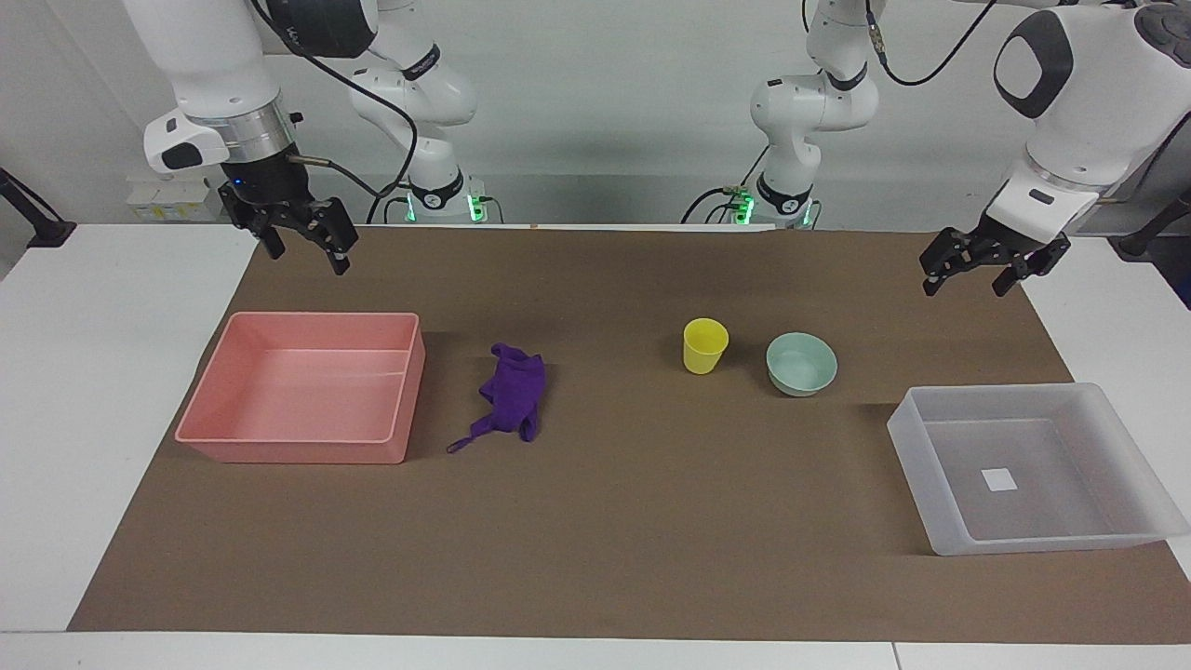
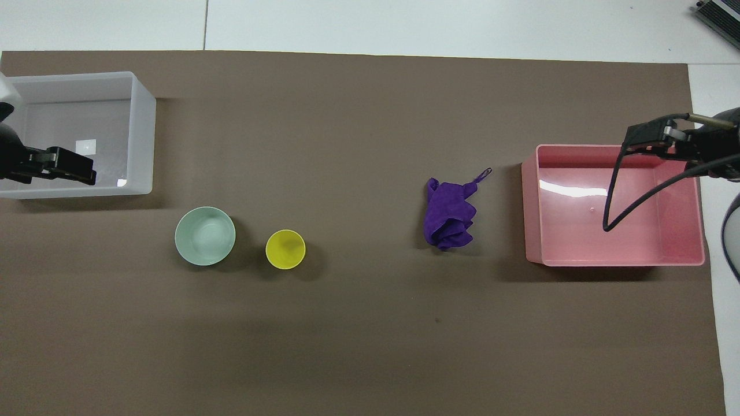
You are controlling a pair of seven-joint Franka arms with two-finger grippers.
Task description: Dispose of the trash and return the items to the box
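Note:
The purple cloth [image 1: 515, 398] lies crumpled on the brown mat beside the pink tray, and also shows in the overhead view [image 2: 450, 214]. The yellow cup [image 1: 704, 345] stands upright next to the mint-green bowl [image 1: 801, 363]; both show from above, cup [image 2: 285, 249] and bowl [image 2: 205, 236]. The translucent box [image 1: 907, 437] sits empty at the left arm's end [image 2: 141, 133]. My left gripper [image 1: 968, 284] hangs open and empty in the air near the box [image 2: 69, 167]. My right gripper [image 1: 309, 256] hangs open and empty above the pink tray's end [image 2: 653, 138].
The pink tray [image 1: 298, 453] sits empty at the right arm's end of the mat [image 2: 529, 214]. A black cable [image 2: 613, 196] loops down from the right arm over the tray. The brown mat [image 1: 605, 540] covers most of the white table.

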